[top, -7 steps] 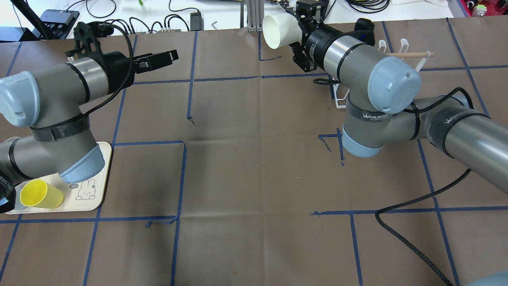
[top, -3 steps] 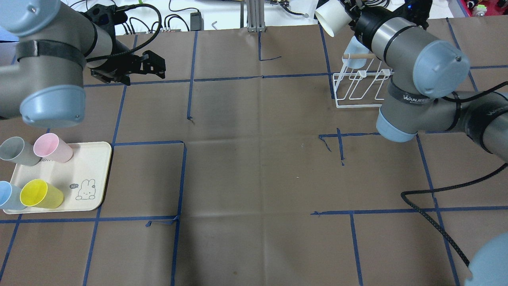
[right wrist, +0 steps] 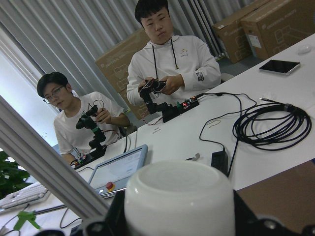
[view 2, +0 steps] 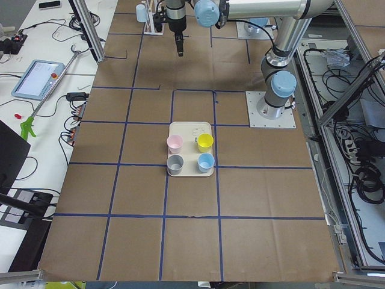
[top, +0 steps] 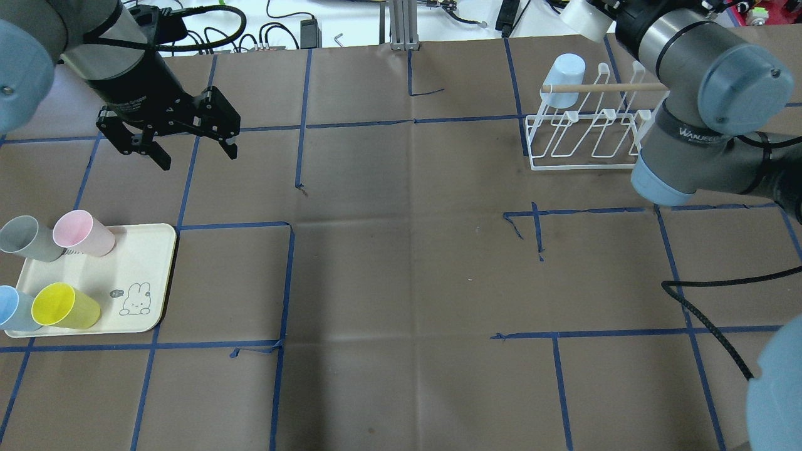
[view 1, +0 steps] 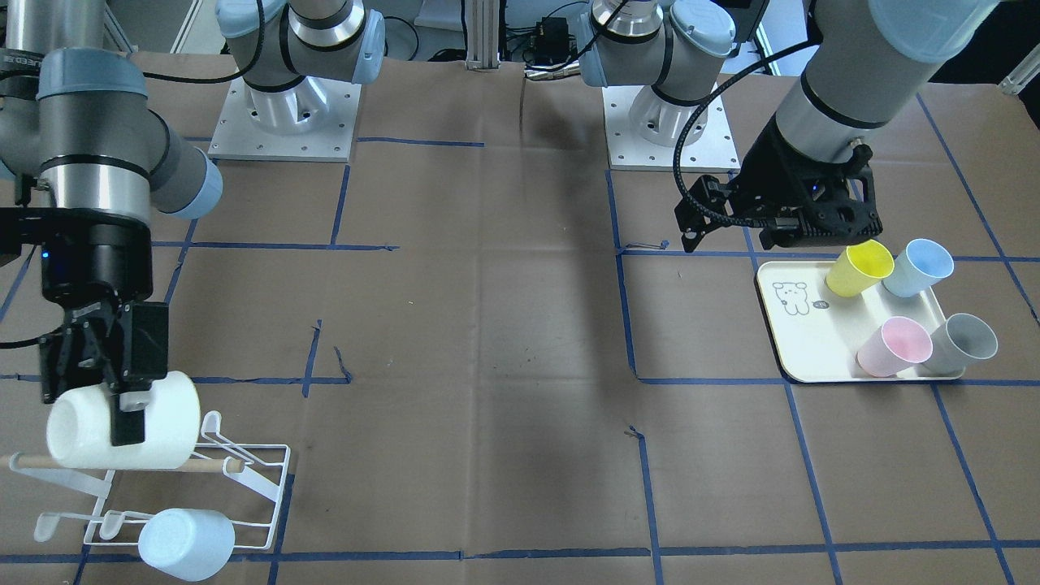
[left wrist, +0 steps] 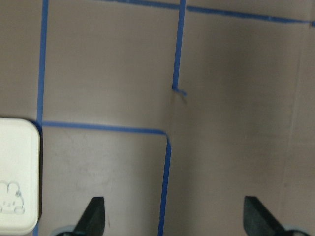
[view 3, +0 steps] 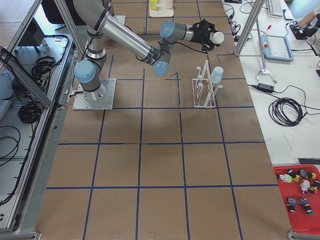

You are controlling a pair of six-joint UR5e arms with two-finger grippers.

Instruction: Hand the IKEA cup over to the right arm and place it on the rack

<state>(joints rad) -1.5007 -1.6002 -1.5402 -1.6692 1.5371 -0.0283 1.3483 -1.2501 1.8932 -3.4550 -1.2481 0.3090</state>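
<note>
My right gripper (view 1: 120,406) is shut on a white cup (view 1: 122,431) and holds it on its side, high above the table, clear of the white wire rack (view 1: 260,479). The cup also shows at the top edge of the overhead view (top: 579,15) and fills the bottom of the right wrist view (right wrist: 179,201). A pale blue cup (top: 564,72) hangs on the rack (top: 583,147). My left gripper (top: 197,156) is open and empty, pointing down over bare table near the tray.
A cream tray with a bear drawing (top: 150,250) holds a yellow cup (top: 62,307), a pink cup (top: 81,232), a grey cup (top: 28,238) and a blue cup (top: 12,307). A black cable (top: 702,319) trails across the table on the right. Two operators (right wrist: 167,64) sit beyond the table.
The right arm carried the white cup right and forward. The left arm swung back toward the tray and its open gripper turned to point down.
</note>
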